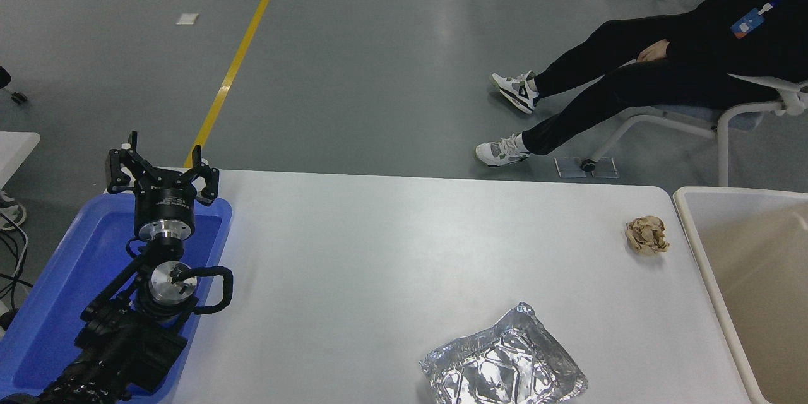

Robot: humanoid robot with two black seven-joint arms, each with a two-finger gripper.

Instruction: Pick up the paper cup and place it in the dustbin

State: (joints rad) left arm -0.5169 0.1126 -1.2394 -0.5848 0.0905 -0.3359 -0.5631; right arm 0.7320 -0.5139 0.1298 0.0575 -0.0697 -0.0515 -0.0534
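Observation:
The paper cup is out of view. The dustbin (694,227), a large cream bin, stands off the table's right end, and the part of its inside that shows holds nothing I can make out. My left gripper (163,167) is parked open over the far end of the blue tray at the lower left, with nothing between its fingers. The right arm and its gripper do not show in the head view.
A crumpled brown paper ball (647,235) lies near the table's right end, close to the dustbin. A crinkled foil bag (503,368) sits at the front centre-right. The blue tray (57,290) lies under the left arm. A person sits in a chair (726,120) beyond the table.

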